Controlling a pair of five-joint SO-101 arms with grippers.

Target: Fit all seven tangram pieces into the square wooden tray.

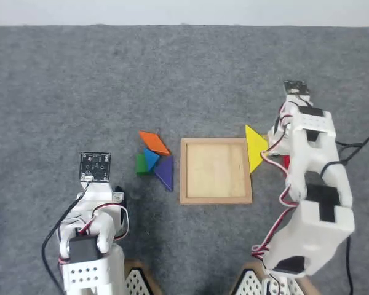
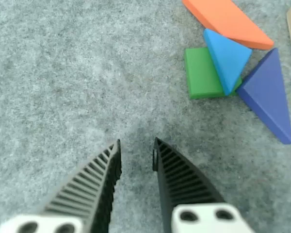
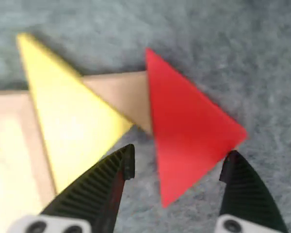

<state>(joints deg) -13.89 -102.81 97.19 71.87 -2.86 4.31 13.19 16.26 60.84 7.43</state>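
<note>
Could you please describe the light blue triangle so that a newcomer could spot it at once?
Start at the square wooden tray; four coloured pieces cluster just off its left edge in the high view. The light blue triangular piece sits in their middle, overlapping the green square block, smaller and paler than the dark blue triangle.

Square wooden tray [image 1: 215, 201], pale, flat on the bench, raised rim. I count seven pieces, all outside its recess. Left of tray, one cluster: orange parallelogram [image 1: 154, 142] farthest back, blue triangle [image 1: 150, 158] lying tilted over the green square [image 1: 140, 165], purple triangle [image 1: 165, 171] touching them, just beside the tray's left rim. Right of tray: yellow triangle [image 1: 255, 147] flat, against the right rim's outer side. Tan triangle [image 3: 123, 94] touches the yellow one on the side away from the tray; red triangle [image 3: 186, 128] covers the tan one's far edge, farthest from tray.
</note>
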